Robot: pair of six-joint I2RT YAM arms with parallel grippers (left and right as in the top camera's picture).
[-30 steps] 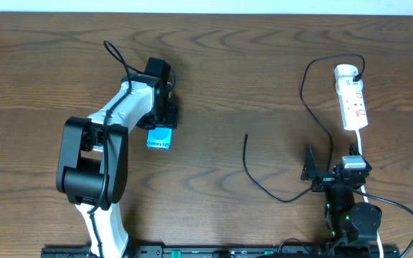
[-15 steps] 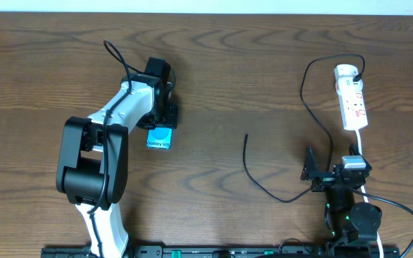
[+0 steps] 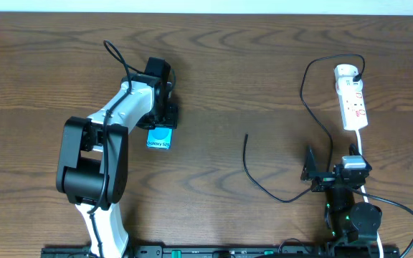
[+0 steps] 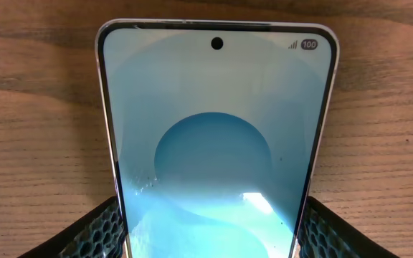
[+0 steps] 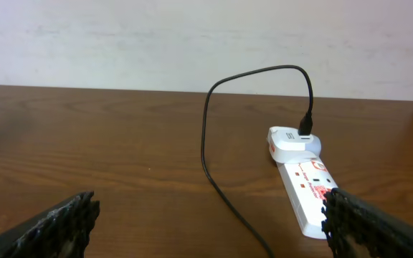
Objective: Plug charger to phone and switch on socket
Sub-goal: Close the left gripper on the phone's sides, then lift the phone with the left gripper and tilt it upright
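Observation:
The phone (image 4: pixel 214 136), its cyan screen lit, lies flat on the wood, and my left gripper (image 4: pixel 212 233) is shut on it, a mesh finger (image 4: pixel 95 231) pressed against each long side. From overhead, the phone (image 3: pixel 160 137) pokes out just below the left gripper (image 3: pixel 162 122). The charger (image 3: pixel 314 129) is a thin black cable running from its plug in the socket (image 3: pixel 352 100) down and round to a free tip (image 3: pixel 246 136) mid-table. My right gripper (image 5: pixel 210 229) stands wide open and holds nothing, with the charger (image 5: pixel 206 143) ahead of it and the socket (image 5: pixel 303 179) to its right.
The socket's white cord (image 3: pixel 359 143) runs down past the right arm's base (image 3: pixel 350 215). The left arm (image 3: pixel 95 165) stretches over the left part of the table. A pale wall (image 5: pixel 192 36) stands behind the table's far edge.

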